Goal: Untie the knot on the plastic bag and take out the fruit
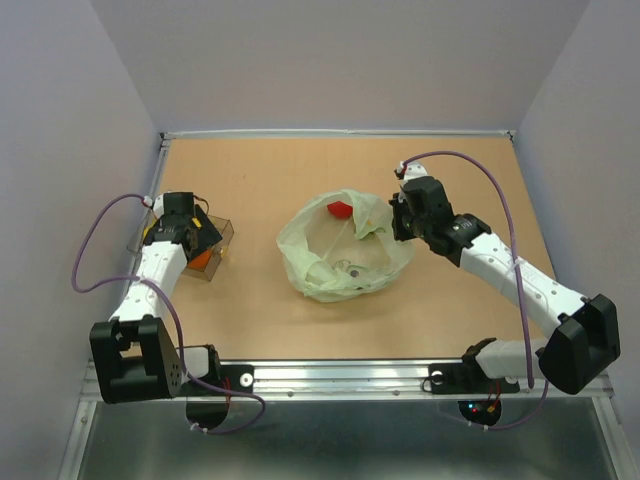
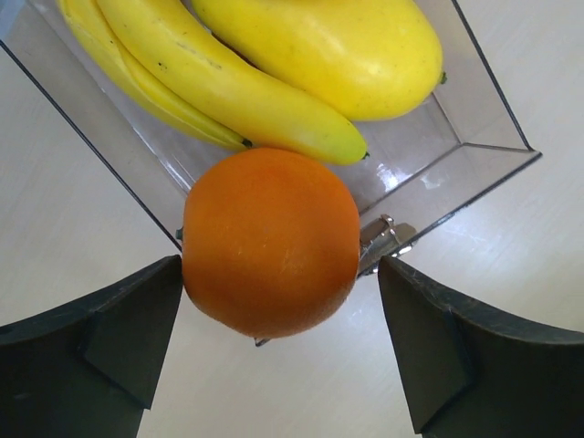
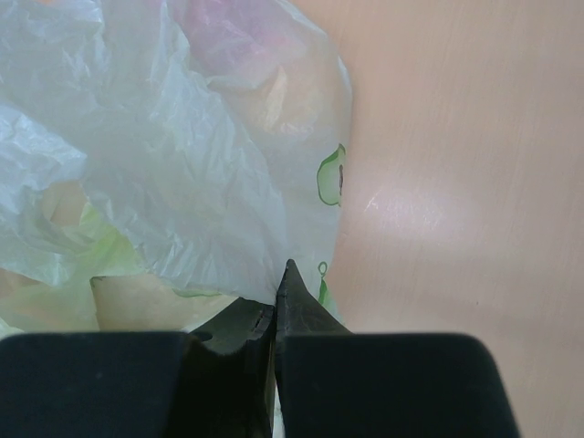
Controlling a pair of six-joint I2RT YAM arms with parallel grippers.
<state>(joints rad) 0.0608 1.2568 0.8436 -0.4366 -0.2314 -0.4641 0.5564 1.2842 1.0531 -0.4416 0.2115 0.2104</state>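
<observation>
The pale green plastic bag (image 1: 345,252) lies mid-table with its mouth gaping open, and no knot shows. A red fruit (image 1: 340,210) sits at its far rim. My right gripper (image 1: 398,218) (image 3: 278,285) is shut on the bag's thin film at its right edge. My left gripper (image 1: 196,243) (image 2: 281,274) hangs open over the clear box (image 1: 222,235) (image 2: 474,146). An orange fruit (image 2: 271,242) sits between its fingers. The orange is clear of the right finger (image 2: 456,356) and close to the left one. Yellow bananas (image 2: 228,87) and a yellow fruit (image 2: 338,46) lie in the box.
The clear box stands at the table's left edge, close to the side wall. A raised rim (image 1: 340,133) runs along the back, and walls close in both sides. Bare tabletop (image 1: 260,320) shows between the bag and the arm bases.
</observation>
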